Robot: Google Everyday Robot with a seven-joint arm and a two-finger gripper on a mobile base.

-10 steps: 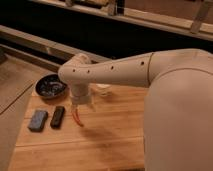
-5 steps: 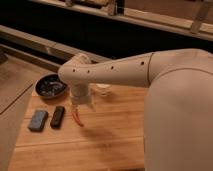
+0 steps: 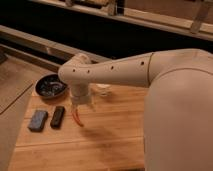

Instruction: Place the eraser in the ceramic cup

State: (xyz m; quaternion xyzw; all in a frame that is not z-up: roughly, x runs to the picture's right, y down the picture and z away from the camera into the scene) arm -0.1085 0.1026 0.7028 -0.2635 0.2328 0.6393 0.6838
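My gripper point(image 3: 80, 106) is hanging straight down from the wrist, just beside the eraser point(image 3: 58, 116) and well above it, on the side away from the blue block point(image 3: 38, 120). The jaws are standing wide and I am seeing nothing between them, so I am carrying nothing. I judge I am holding it tool-down like this because the eraser is lying flat on the wooden table point(image 3: 115, 137), and a flat bar is best taken from above, across its narrow width.

A thin red-orange thing point(image 3: 77, 118) is lying just beside the eraser, almost under my gripper. Whether the two are touching I cannot tell, and it is the thing I am most at risk of pinching by mistake.

The eraser itself is resting untouched, lengthwise alongside the blue block, near it but apart. Beyond the eraser, toward the far edge of the table, the dark bowl point(image 3: 51, 86) is sitting. The white cup point(image 3: 102, 90) is standing farther from the eraser than the bowl, past my wrist and half hidden behind my forearm.

So I am judging the task as barely begun: I am needing to shift over the eraser, come down and close before any carrying to the cup.
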